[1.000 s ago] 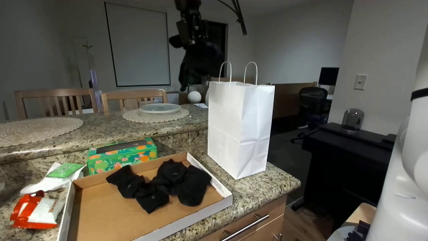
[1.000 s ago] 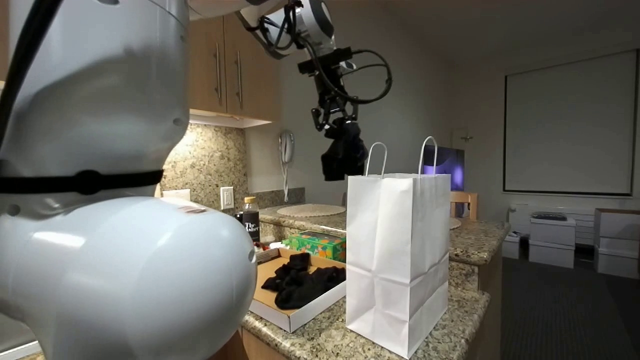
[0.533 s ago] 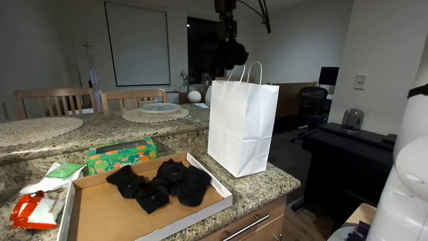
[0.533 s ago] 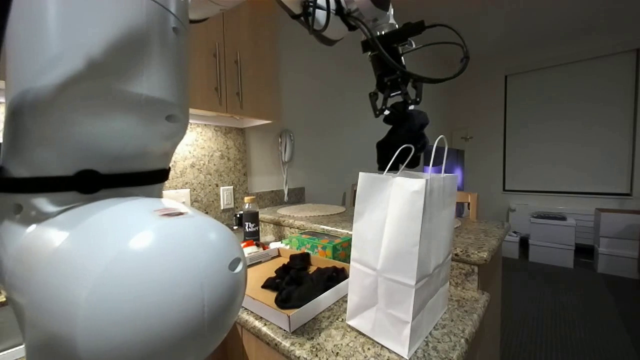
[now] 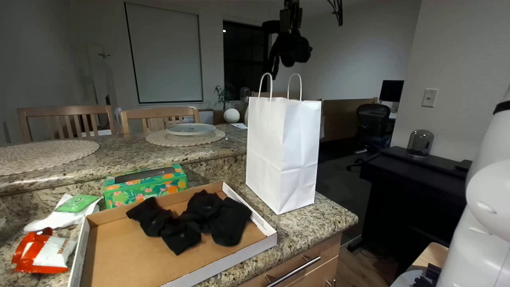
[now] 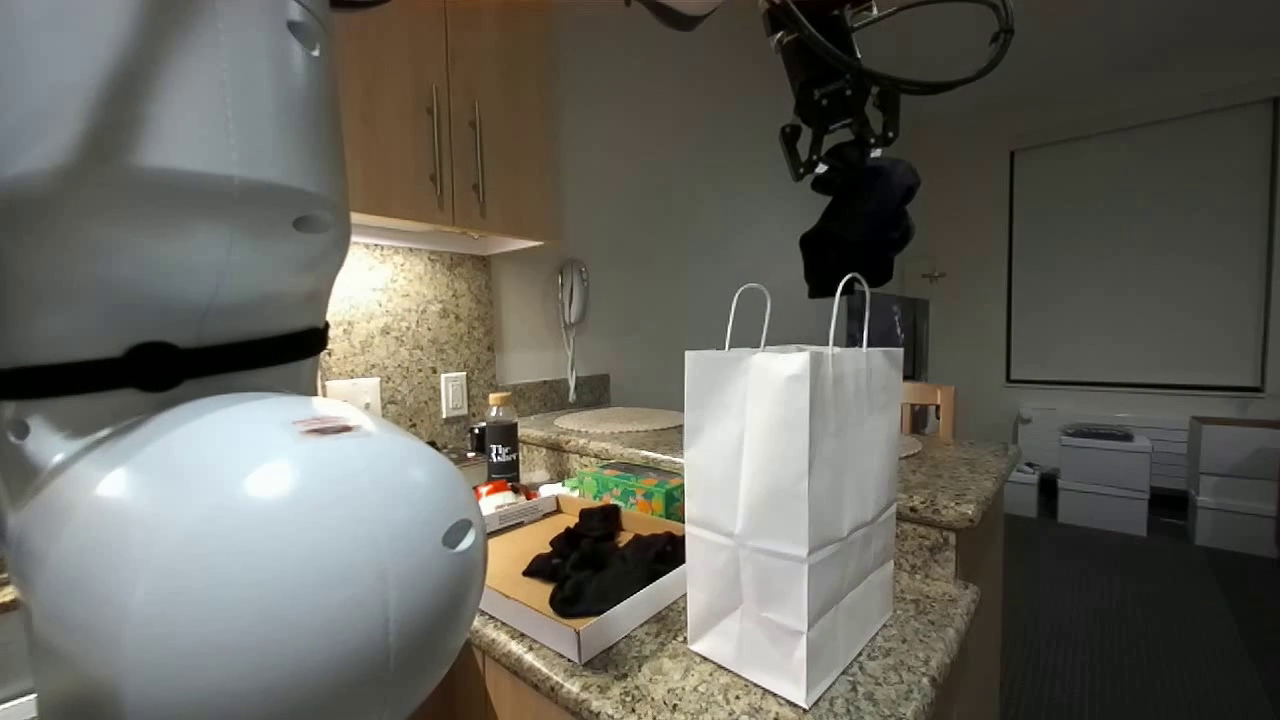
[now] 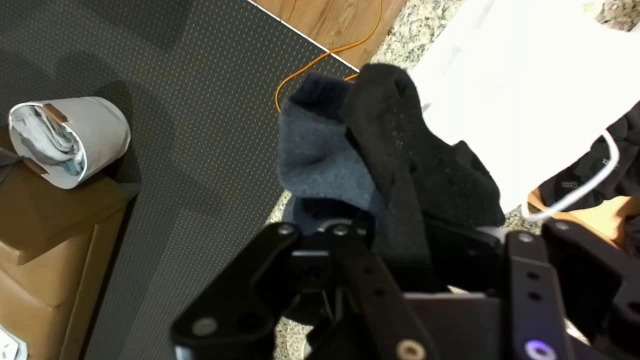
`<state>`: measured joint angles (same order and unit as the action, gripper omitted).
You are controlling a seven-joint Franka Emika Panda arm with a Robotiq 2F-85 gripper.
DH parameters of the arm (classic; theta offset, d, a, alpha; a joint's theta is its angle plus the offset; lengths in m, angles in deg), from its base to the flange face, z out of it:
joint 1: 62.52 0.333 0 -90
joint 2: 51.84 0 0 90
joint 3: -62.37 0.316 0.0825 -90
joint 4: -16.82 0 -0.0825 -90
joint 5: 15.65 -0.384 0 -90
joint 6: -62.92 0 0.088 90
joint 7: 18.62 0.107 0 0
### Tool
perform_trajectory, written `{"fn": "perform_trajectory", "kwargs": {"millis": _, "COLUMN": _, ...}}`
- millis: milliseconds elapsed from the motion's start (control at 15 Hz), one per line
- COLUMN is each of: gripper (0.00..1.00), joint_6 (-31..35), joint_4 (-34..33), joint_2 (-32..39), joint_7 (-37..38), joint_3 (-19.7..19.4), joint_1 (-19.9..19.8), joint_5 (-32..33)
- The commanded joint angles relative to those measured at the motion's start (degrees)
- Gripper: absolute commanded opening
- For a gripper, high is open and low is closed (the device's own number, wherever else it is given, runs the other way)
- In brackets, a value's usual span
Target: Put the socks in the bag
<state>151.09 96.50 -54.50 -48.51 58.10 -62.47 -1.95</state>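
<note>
My gripper (image 6: pixel 845 160) is shut on a bunched sock (image 6: pixel 860 230), which hangs from its fingertips, dark with a blue-grey patch in the wrist view. In both exterior views it is higher than the white paper bag (image 5: pixel 281 151), whose two loop handles stand up. Seen from the wrist, the held sock (image 7: pixel 390 135) overlaps the left edge of the bag (image 7: pixel 510 85), with dark carpet under its other side; whether it is over the opening I cannot tell. Several black socks (image 5: pixel 229 219) lie heaped in the shallow cardboard tray (image 5: pixel 119 259). The inside of the bag is hidden.
A floral tissue box (image 5: pixel 145 185) stands behind the tray. To the tray's left lie a green packet (image 5: pixel 77 203) and a red-and-white packet (image 5: pixel 44 251). The bag stands near the end of the granite counter (image 5: pixel 330 215), below a raised ledge (image 5: pixel 131 151).
My gripper, still holding the sock, has moved across toward the bag's far side and risen. Half a second ago the bag leaned with its handles bent; now it is upright, shifted slightly back.
</note>
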Motion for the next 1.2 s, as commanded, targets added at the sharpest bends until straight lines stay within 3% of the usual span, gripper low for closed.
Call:
{"fn": "perform_trajectory", "kwargs": {"millis": 0, "gripper": 0.10, "joint_6": 1.5, "joint_4": 3.1, "joint_2": -1.8, "joint_7": -2.6, "joint_3": 0.0, "joint_1": 0.2, "joint_5": -0.3}}
{"fn": "perform_trajectory", "kwargs": {"millis": 600, "gripper": 0.08, "joint_6": -0.4, "joint_4": 9.0, "joint_2": -0.8, "joint_7": -0.3, "joint_3": 5.5, "joint_1": 2.6, "joint_5": 6.2}}
{"fn": "perform_trajectory", "kwargs": {"millis": 667, "gripper": 0.34, "joint_6": -1.1, "joint_4": 9.2, "joint_2": -0.8, "joint_7": 0.6, "joint_3": 5.6, "joint_1": 2.5, "joint_5": 6.0}}
{"fn": "perform_trajectory", "kwargs": {"millis": 800, "gripper": 0.35, "joint_6": -2.9, "joint_4": 9.5, "joint_2": -0.6, "joint_7": -0.2, "joint_3": 5.6, "joint_1": 2.3, "joint_5": 5.6}}
{"fn": "perform_trajectory", "kwargs": {"millis": 1133, "gripper": 0.66, "joint_6": -6.6, "joint_4": 8.7, "joint_2": -1.1, "joint_7": 0.2, "joint_3": 5.9, "joint_1": 2.6, "joint_5": 5.1}}
